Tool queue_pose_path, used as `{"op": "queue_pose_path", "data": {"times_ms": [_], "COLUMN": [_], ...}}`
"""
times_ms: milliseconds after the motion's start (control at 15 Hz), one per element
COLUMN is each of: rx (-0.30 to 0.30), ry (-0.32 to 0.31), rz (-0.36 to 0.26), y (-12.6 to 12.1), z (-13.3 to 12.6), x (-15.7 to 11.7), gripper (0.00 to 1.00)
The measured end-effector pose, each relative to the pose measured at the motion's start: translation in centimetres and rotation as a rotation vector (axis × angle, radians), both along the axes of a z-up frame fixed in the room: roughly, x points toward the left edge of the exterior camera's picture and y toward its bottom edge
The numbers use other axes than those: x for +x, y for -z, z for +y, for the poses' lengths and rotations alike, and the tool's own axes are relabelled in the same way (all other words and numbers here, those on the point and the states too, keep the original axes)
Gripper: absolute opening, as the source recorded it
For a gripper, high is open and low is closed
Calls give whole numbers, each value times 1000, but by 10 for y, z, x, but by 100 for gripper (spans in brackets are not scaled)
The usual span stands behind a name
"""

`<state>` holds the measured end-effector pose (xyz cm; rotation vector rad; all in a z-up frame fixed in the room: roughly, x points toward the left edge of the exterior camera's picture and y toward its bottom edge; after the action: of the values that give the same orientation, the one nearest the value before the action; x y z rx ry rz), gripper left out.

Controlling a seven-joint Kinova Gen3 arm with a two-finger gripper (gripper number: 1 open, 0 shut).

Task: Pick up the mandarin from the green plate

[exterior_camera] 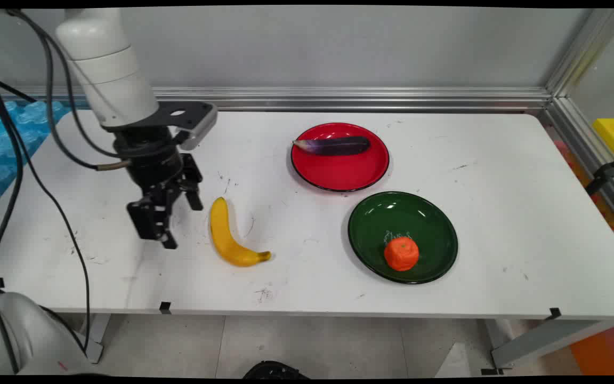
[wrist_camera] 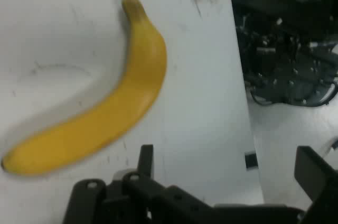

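Tilted down from the upper left, the gripper [exterior_camera: 171,221] hovers with fingers [wrist_camera: 315,174] apart above the table [exterior_camera: 499,213], the banana [exterior_camera: 227,234] lying free just beside at its three o'clock.

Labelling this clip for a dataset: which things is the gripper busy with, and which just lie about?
At the gripper: gripper, open and empty, just left of the banana.

Lying about: red plate with eggplant; green plate with orange.
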<state>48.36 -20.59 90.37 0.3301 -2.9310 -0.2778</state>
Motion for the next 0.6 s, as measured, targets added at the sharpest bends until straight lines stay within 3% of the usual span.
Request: {"op": "queue_pose_path", "data": {"times_ms": [600], "rx": [-91], "ry": [-40], "rz": [152], "y": [1], "z": [-39], "x": [-92], "gripper": [100]}}
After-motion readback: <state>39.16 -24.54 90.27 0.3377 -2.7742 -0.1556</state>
